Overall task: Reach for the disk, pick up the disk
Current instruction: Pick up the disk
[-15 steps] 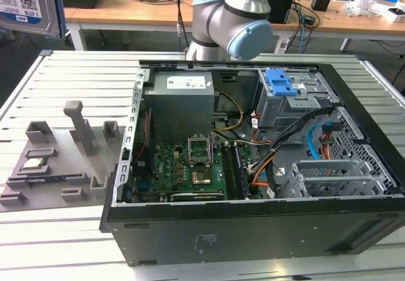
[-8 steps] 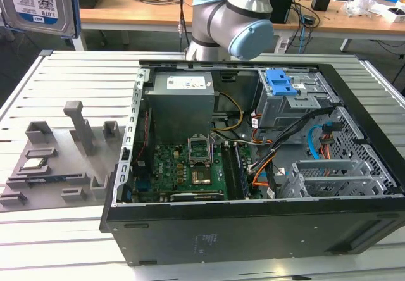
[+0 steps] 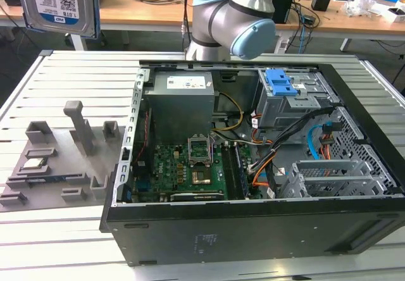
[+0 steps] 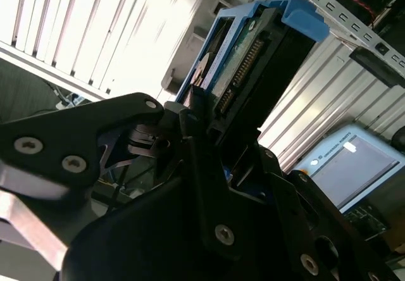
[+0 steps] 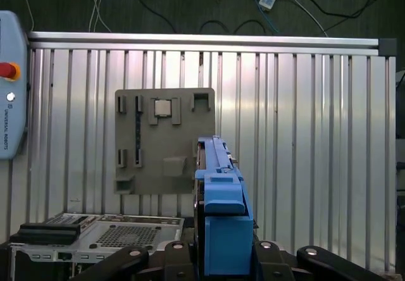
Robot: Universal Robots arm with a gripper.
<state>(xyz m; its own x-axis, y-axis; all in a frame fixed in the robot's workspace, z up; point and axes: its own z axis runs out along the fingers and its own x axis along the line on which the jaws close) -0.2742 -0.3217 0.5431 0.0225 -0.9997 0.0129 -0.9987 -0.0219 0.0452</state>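
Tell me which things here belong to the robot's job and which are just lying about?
In the job: the disk, a flat silver metal hard drive in a blue plastic frame; the black gripper clamped on it.
Lying about: open black computer case; grey plastic fixture plate; small square silver chip.

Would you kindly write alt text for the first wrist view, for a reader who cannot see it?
The gripper is shut on the disk, seen edge-on in its blue frame, above a ribbed metal table. On the table lies a grey fixture plate carrying a small silver chip.
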